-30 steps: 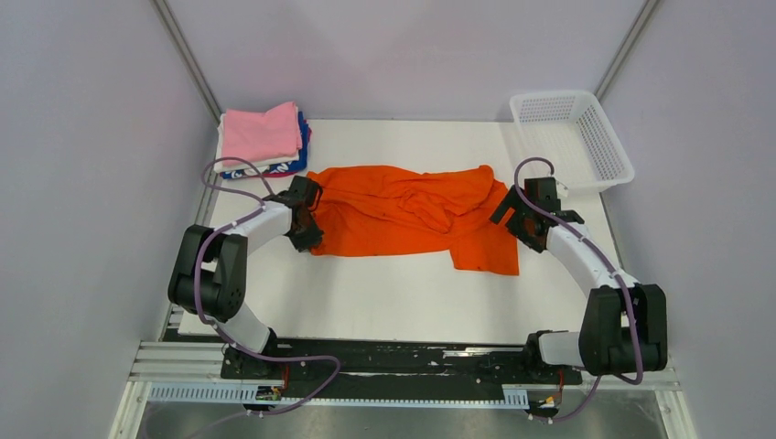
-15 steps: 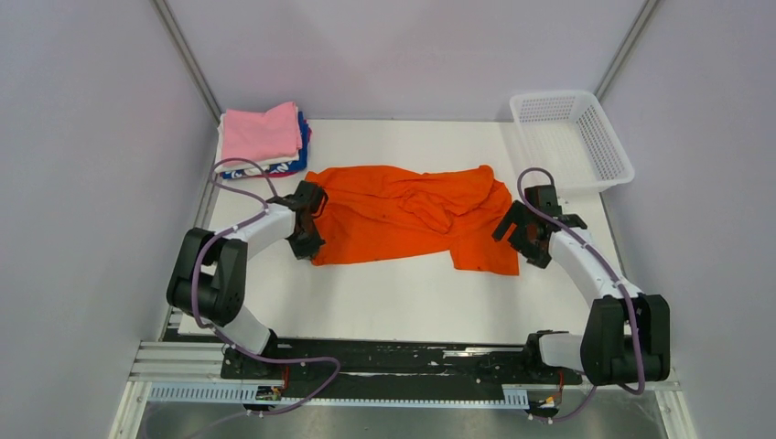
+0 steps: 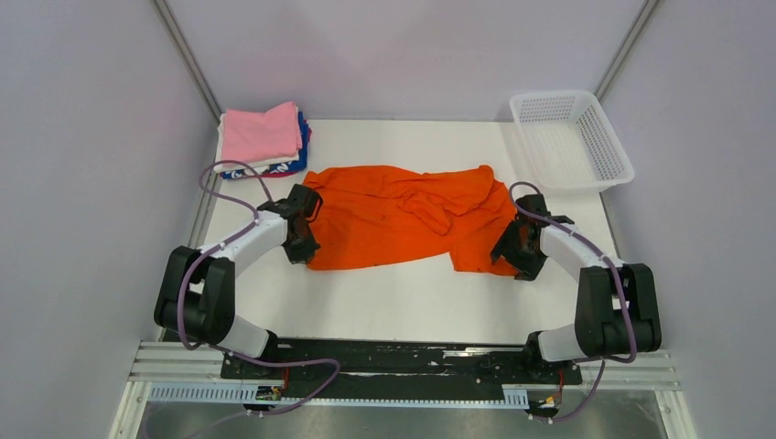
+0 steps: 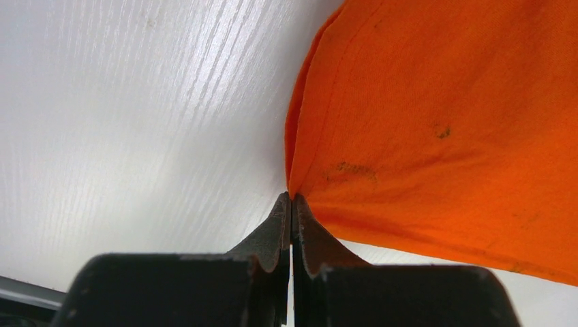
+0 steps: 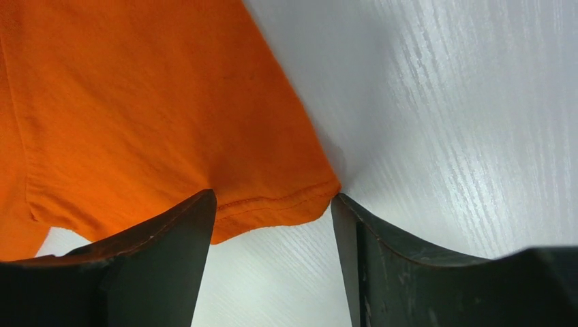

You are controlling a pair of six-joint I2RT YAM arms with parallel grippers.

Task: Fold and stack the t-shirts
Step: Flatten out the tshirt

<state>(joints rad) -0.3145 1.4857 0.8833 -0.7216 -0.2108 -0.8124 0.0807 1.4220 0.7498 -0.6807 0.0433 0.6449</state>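
While the orange shirt [image 3: 403,215] lay crumpled across the middle of the table [image 3: 403,302], the left gripper [image 4: 292,201] was pinched tight on its left edge. The right gripper [image 5: 272,203] stood wide apart around the shirt's right hem corner, not gripping it. The folded shirts [image 3: 263,137] sat stacked at the far left corner.

Bright, even light throughout. Glare streaks the worktop [image 4: 170,82] in both wrist views. The near jaws look soft and dark.
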